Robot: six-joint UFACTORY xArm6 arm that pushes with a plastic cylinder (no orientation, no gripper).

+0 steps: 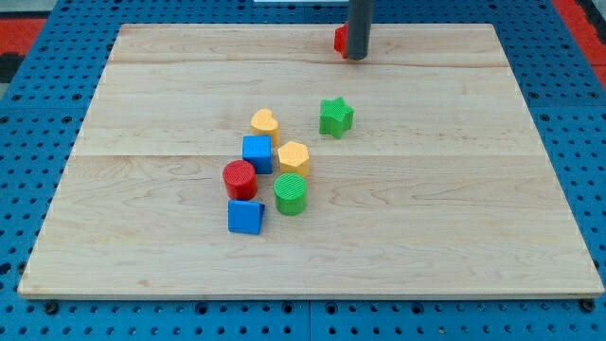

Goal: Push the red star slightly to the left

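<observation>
Our tip [356,57] touches the right side of the red star [339,40], mostly hidden, at the top of the pale wooden desk [473,189]; we carry no hand.

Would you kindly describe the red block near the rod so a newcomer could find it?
Look along the wooden board's top edge, right of centre. There my tip touches a small red block, its shape mostly hidden behind the rod. It sits alone, unlike the red cylinder in the central cluster.
</observation>
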